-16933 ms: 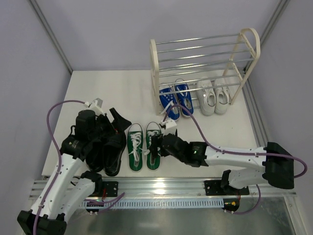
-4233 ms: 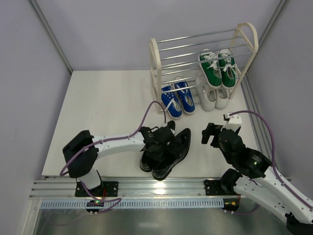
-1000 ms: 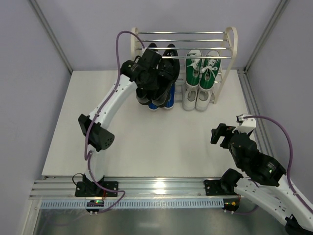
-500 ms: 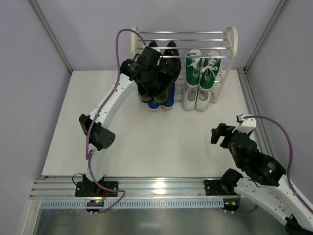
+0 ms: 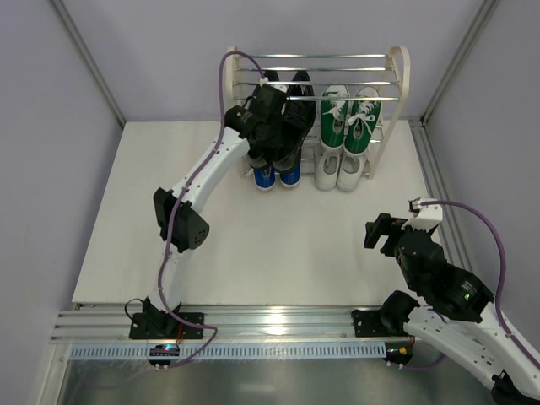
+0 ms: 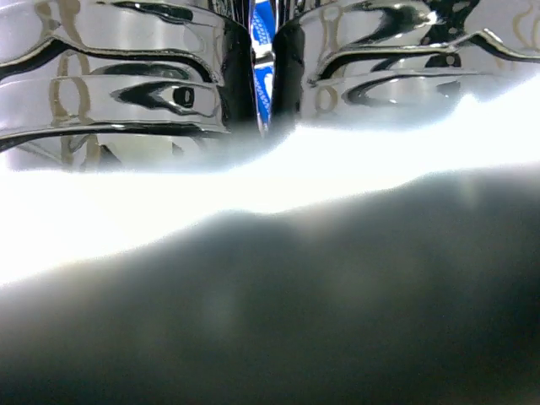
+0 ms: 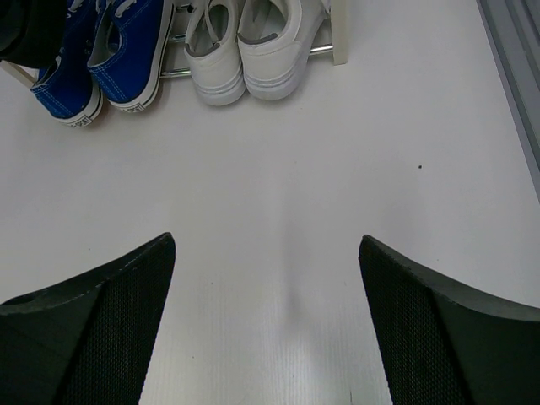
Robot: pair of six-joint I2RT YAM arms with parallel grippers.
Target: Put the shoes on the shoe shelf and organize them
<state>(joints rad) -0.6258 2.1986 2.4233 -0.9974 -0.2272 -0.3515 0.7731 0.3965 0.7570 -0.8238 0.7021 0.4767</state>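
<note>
**A:** Starting farthest in front of the shoe shelf (image 5: 397,78), what do we see?

**B:** We see a ribbed aluminium rail (image 5: 278,321) along the near edge of the white table (image 5: 253,245). The right gripper (image 5: 380,232) hangs over the table well in front of the shelf, off its white-sneaker end. In the wrist view its two black fingers (image 7: 101,325) are spread wide with nothing between them, only matte tabletop.

**A:** And the surface between it and the shelf?

**B:** Plain white, and we make out one tiny dark speck (image 7: 420,167).

**A:** Then the shelf itself.

**B:** Across its lower rods we count the blue sneakers (image 5: 276,175) and, beside them, the white sneakers (image 5: 339,173). The near ends of both pairs jut toward us past the front rod. On the upper tier the green sneakers (image 5: 350,118) lie above the white pair. The black shoes (image 5: 294,114) are at the upper rods above the blue pair, with the left gripper (image 5: 272,126) right on them. We cannot tell whether the shoes rest on the rods.

**A:** Is it clamped on them?

**B:** We cannot tell. Its black fingers vanish against the black leather, and the left wrist view gives only glossy leather, a blue sliver and blur.

**A:** Behind the shelf?

**B:** Pale lilac-grey walls (image 5: 160,51) close in, with slanting metal struts (image 5: 84,57) running up at the corners.
</note>
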